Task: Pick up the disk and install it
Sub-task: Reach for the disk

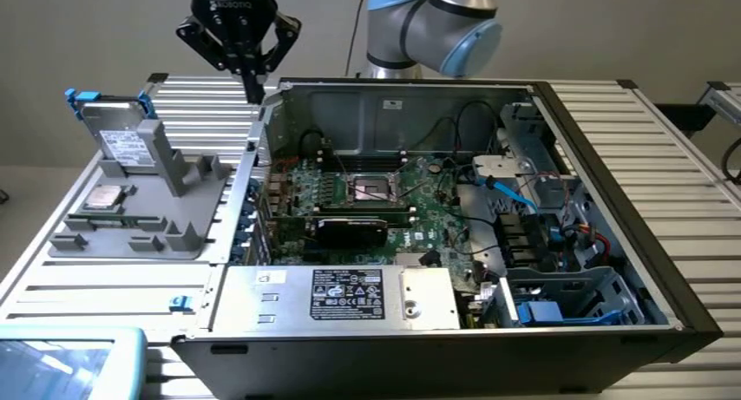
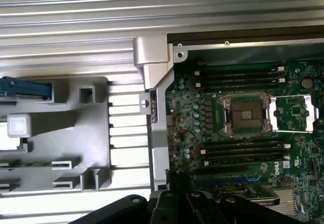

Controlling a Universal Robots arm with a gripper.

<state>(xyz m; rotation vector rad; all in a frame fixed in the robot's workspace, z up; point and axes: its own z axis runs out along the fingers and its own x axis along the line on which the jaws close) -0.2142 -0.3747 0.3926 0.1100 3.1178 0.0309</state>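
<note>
The disk (image 1: 124, 138) stands upright in a grey plastic holder (image 1: 173, 218) at the exterior view's left. It is silver-grey with a white label and has blue rails along its top. My gripper (image 1: 252, 86) hangs above the back left corner of the open computer case (image 1: 544, 96), to the right of the disk and higher than it. Its black fingers are shut together with nothing between them. In the wrist view the gripper (image 2: 174, 191) is over the case wall, with the holder (image 2: 91, 133) and a blue rail of the disk (image 2: 25, 88) off to one side.
The case holds a motherboard (image 1: 370, 200), a grey power supply box (image 1: 336, 296) at the front and a drive cage (image 1: 567, 300) with blue parts at the front right. A small square chip (image 1: 104, 198) lies in the holder. The ribbed metal table (image 1: 683, 183) surrounds everything.
</note>
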